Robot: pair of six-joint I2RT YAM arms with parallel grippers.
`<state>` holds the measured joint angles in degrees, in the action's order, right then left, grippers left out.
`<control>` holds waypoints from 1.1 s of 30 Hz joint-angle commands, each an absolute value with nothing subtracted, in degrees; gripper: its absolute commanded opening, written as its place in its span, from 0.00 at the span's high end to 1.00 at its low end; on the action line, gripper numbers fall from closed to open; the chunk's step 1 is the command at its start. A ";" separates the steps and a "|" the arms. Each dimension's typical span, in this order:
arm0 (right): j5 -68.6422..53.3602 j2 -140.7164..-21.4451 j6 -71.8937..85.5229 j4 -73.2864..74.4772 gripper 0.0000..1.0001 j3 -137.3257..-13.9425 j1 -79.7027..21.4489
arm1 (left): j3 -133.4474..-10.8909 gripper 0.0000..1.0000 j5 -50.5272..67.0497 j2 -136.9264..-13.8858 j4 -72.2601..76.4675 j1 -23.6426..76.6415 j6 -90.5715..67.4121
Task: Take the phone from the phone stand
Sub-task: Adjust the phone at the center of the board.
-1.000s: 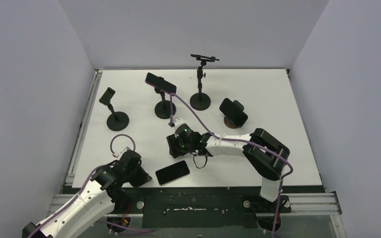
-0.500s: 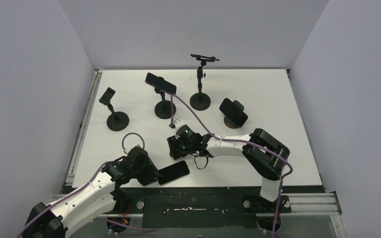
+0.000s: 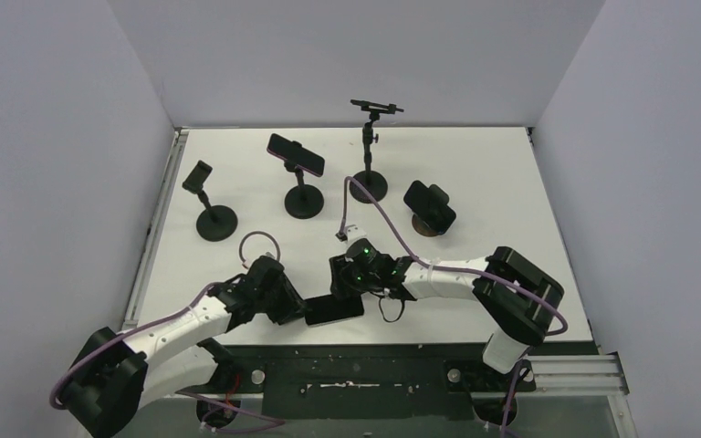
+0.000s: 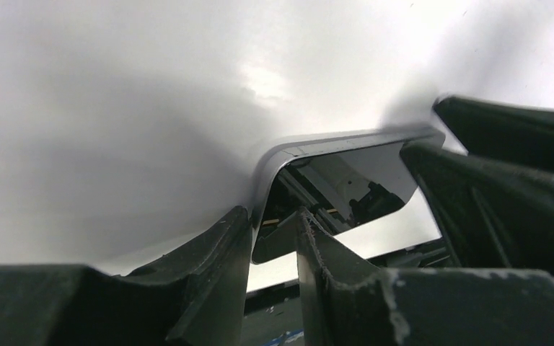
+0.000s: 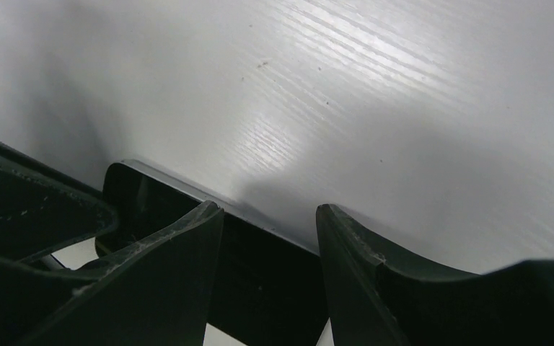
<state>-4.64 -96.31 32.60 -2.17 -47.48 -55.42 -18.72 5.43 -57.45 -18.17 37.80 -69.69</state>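
Note:
A black phone (image 3: 336, 308) lies flat on the white table near its front edge. My left gripper (image 3: 299, 307) is at the phone's left end. In the left wrist view its jaws (image 4: 274, 213) stand a narrow gap apart around a corner of the phone (image 4: 346, 180), one finger against the silver edge. Whether they clamp it does not show. My right gripper (image 3: 345, 285) hangs low over the phone's far long edge. It (image 5: 268, 209) is open, its fingers astride the dark phone (image 5: 260, 274). Another phone (image 3: 295, 155) sits on a phone stand (image 3: 303, 203) further back.
A small stand (image 3: 216, 222) is at the back left. A tall stand (image 3: 368, 187) with a bare clamp is at the back centre. A third phone rests on a low stand (image 3: 430, 207) at the right. The table's front edge (image 3: 365, 344) is just beyond the lying phone.
The left arm has reached right to the phone's left end, and its jaws have parted from shut. The right gripper has moved forward onto the phone, which has shifted slightly right.

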 commanded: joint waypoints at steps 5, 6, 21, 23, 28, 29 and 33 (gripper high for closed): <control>-0.19 -89.92 38.54 -3.16 0.48 -41.62 -54.48 | -27.88 0.72 2.99 -73.28 -10.36 36.21 -63.93; 1.55 -89.20 39.22 -2.96 0.48 -40.93 -54.41 | -29.27 0.72 3.26 -75.79 -9.90 36.18 -63.70; 2.08 -77.75 47.24 -2.85 0.44 -31.40 -55.65 | -45.20 0.72 -1.31 -87.15 -14.59 34.90 -56.38; 2.12 -78.02 48.09 -3.60 0.43 -30.98 -55.97 | -45.81 0.72 -3.39 -84.60 -17.02 34.80 -55.51; 2.24 -79.16 48.63 -4.47 0.43 -31.41 -56.79 | -46.24 0.69 -7.98 -73.44 -22.94 34.67 -52.89; 1.97 -79.37 48.73 -4.73 0.43 -31.66 -56.84 | -45.99 0.68 -8.86 -71.02 -24.26 34.63 -52.52; 0.99 -81.41 49.89 -5.31 0.43 -33.29 -58.42 | -44.03 0.68 -10.70 -62.27 -28.21 34.34 -52.05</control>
